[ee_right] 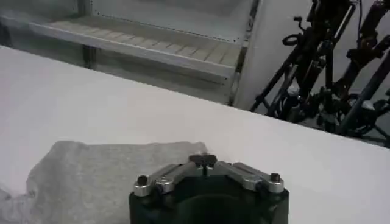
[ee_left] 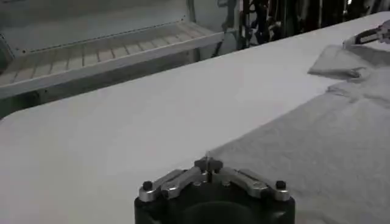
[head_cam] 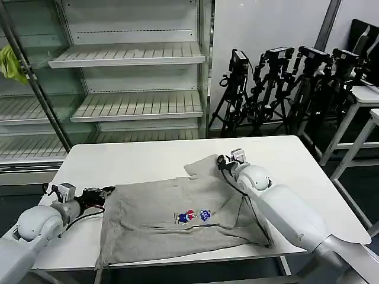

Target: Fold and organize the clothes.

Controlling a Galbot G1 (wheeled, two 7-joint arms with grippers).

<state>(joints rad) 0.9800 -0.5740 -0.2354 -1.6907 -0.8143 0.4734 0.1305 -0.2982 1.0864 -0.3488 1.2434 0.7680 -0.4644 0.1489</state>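
Observation:
A light grey T-shirt [head_cam: 172,228] with a small multicoloured chest print [head_cam: 193,216] lies spread on the white table [head_cam: 148,160]. My left gripper [head_cam: 111,190] sits low at the shirt's left far corner. In the left wrist view its tips [ee_left: 208,162] meet right at the fabric's edge [ee_left: 317,140], shut on that corner. My right gripper [head_cam: 219,160] rests at the far right sleeve. In the right wrist view its tips [ee_right: 203,161] are closed at the sleeve's [ee_right: 91,176] corner.
Metal shelving [head_cam: 127,56] stands behind the table, with a yellow-green rag [head_cam: 10,62] at its upper left. Camera tripods [head_cam: 278,89] crowd the back right. Another white table [head_cam: 367,94] is at the right. Bare tabletop lies beyond the shirt.

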